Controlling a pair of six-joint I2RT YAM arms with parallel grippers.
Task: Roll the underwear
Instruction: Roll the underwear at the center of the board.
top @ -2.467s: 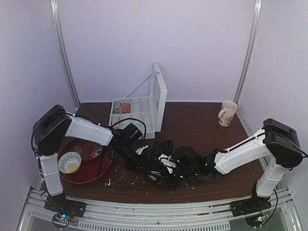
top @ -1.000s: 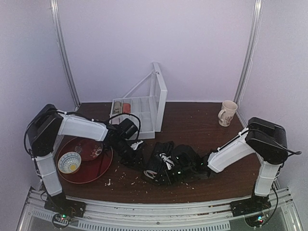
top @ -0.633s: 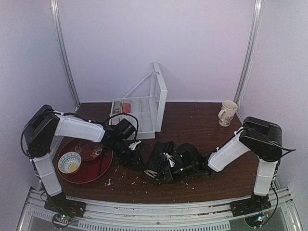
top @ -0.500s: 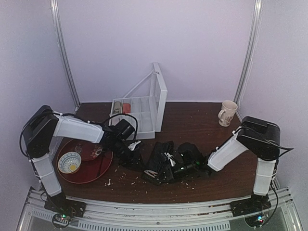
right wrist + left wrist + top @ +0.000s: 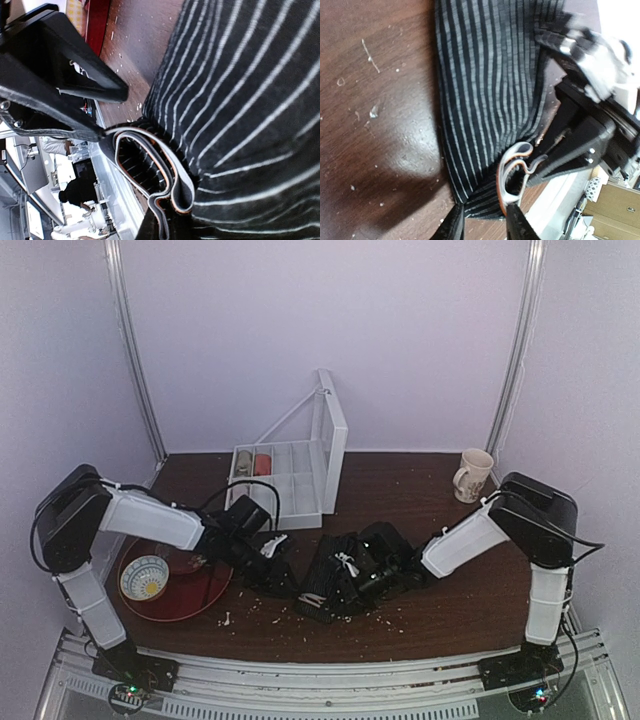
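Note:
The underwear (image 5: 335, 578), black with pale pinstripes, lies bunched in a narrow heap at the table's middle. My left gripper (image 5: 277, 563) is at its left edge. In the left wrist view its fingers (image 5: 482, 227) stand open at the edge of the striped fabric (image 5: 485, 90) beside a loop of grey, orange-edged hem (image 5: 516, 167). My right gripper (image 5: 388, 562) is on the heap's right side. In the right wrist view the cloth (image 5: 250, 100) fills the right part of the frame and the folded hem (image 5: 170, 185) runs down into my gripper (image 5: 161, 227). The two grippers are close together.
A red tray (image 5: 205, 592) with a bowl (image 5: 145, 577) sits at the left. A clear organiser box (image 5: 290, 478) with its lid up stands behind. A mug (image 5: 473, 474) stands at the back right. Crumbs dot the wooden table (image 5: 470, 600).
My right gripper has moved left, carrying the right side of the underwear over the middle. The heap is now narrower. My left gripper has shifted slightly left.

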